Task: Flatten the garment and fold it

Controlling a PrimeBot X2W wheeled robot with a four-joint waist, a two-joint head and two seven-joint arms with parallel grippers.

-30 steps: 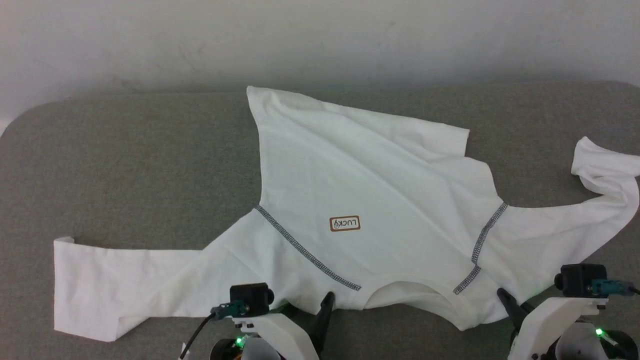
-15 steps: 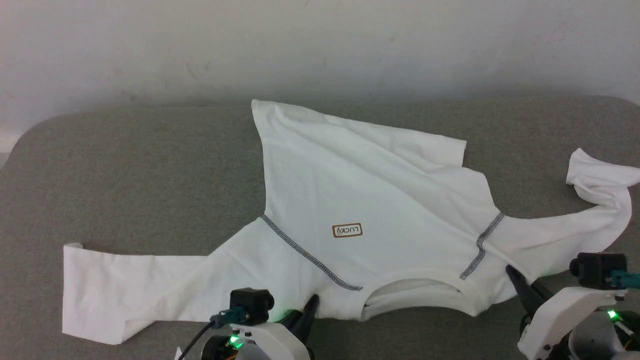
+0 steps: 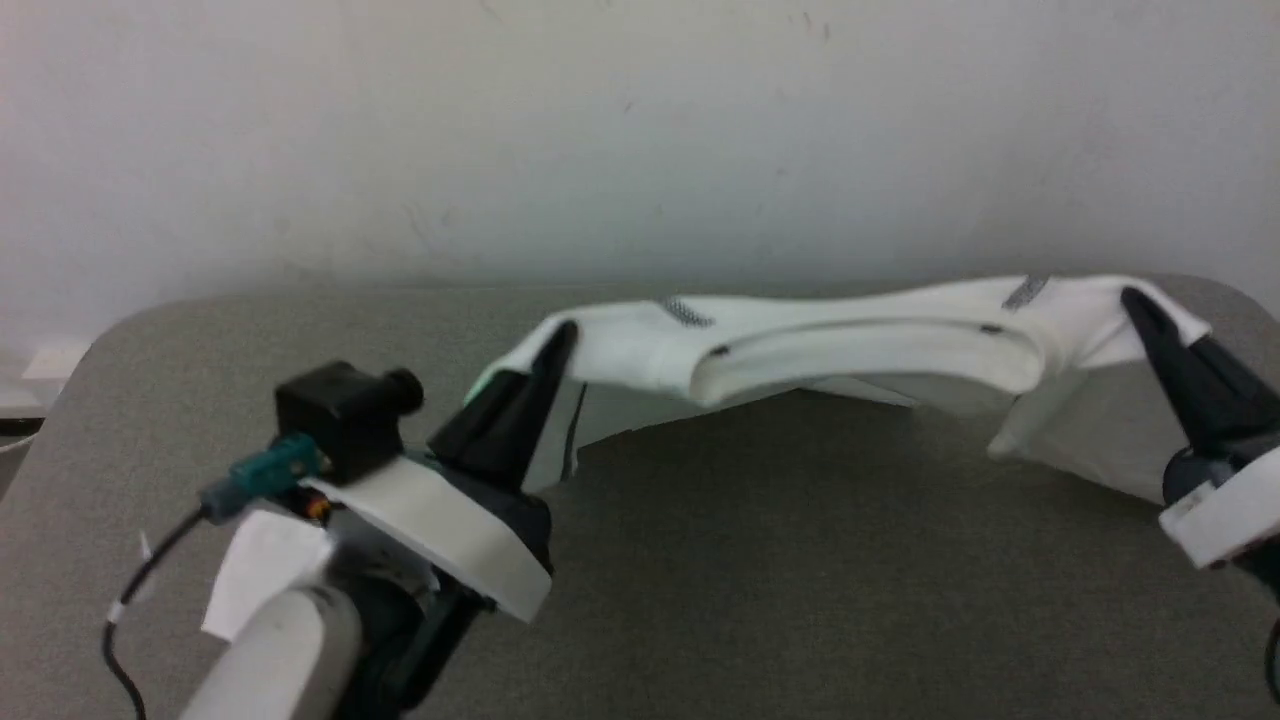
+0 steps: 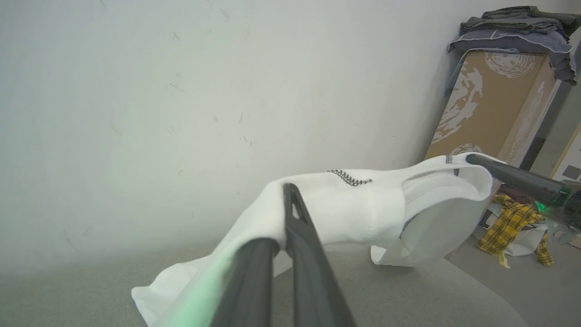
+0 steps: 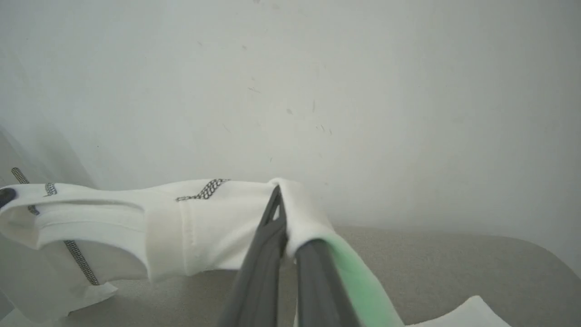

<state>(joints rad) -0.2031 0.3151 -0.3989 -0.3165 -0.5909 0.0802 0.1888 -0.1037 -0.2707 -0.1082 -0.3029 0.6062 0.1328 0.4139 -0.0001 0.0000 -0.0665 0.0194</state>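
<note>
Grip on both sides: we see the left gripper (image 3: 560,340) with its two long dark fingers pressed together on the shoulder cloth of the white long-sleeved T-shirt of thin soft fabric (image 3: 860,335), just to the left of the ribbed collar. The right gripper (image 3: 1135,300) is likewise clamped tight on the opposite shoulder, just to the right of the collar. Between the two, the collar band stretches almost level with a slight sag in the middle, and the neck opening faces us. A short run of grey-black zigzag seam shows on top of the fabric near each gripper. From that raised edge the shirt hangs down and back toward the flat grey felt-like table top (image 3: 760,560); in the left wrist view a sleeve trails from the fingers down to that surface. We cannot tell how much of the body rests on it. Beyond the table stands a plain white wall (image 3: 640,130).
</note>
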